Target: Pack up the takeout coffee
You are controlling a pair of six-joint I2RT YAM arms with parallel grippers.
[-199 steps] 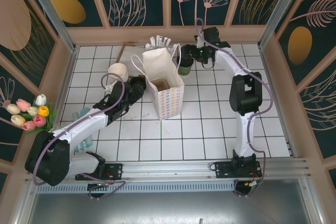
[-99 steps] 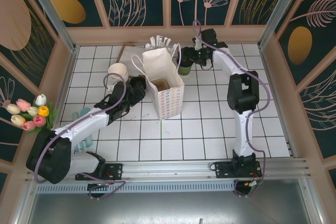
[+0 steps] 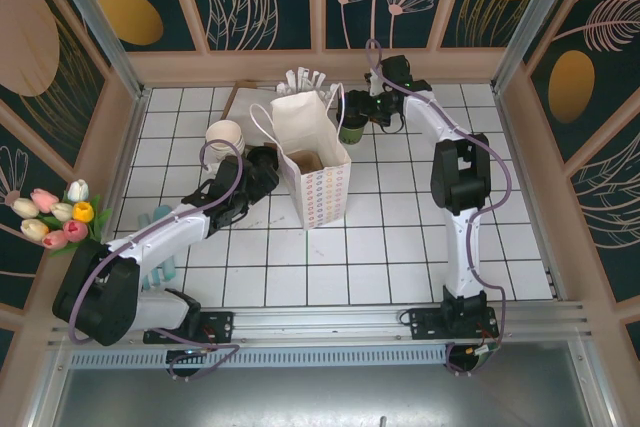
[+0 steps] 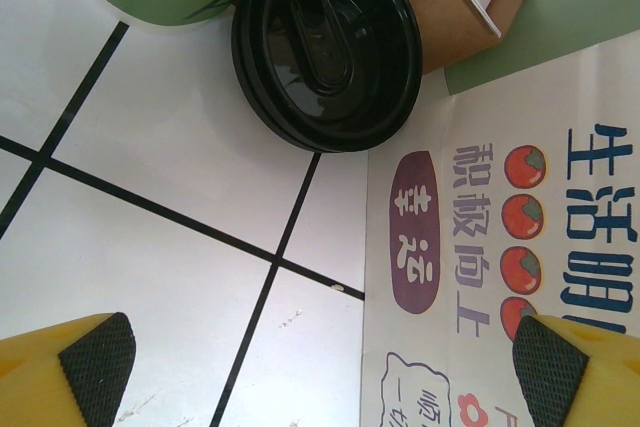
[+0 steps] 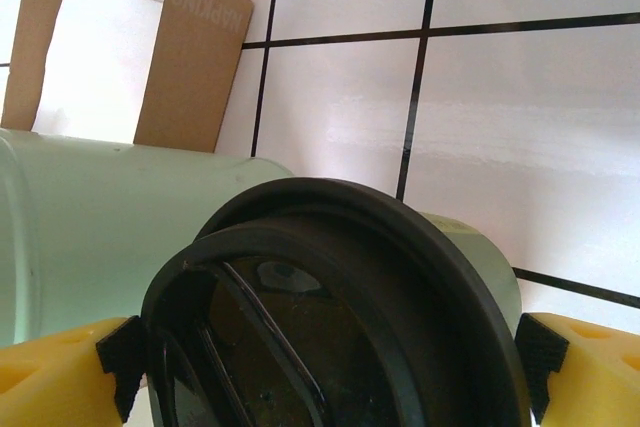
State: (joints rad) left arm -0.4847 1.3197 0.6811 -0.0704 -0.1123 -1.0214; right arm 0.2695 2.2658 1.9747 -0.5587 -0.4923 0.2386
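The takeout coffee [image 3: 350,131], a dark-green cup with a black lid, stands on the tiles just right of the white paper bag [image 3: 312,162]. My right gripper [image 3: 360,113] is open and straddles it from behind. In the right wrist view the lid [image 5: 330,297] spans the gap between the two black pads [image 5: 120,367], which sit close beside its rim. My left gripper [image 3: 268,161] is open at the bag's left side. Its fingertips [image 4: 95,367] hang over bare tile, and the bag's printed wall [image 4: 480,247] is at its right.
A pale-green straw holder [image 5: 100,227] and a brown napkin box [image 5: 190,57] stand right behind the coffee. Stacked cream cups [image 3: 225,135] are left of the bag, and tulips [image 3: 55,212] are at the far left. Another black lid [image 4: 327,47] lies ahead of the left gripper.
My right gripper has lowered slightly and straddles the coffee cup. The left arm has barely shifted beside the bag.
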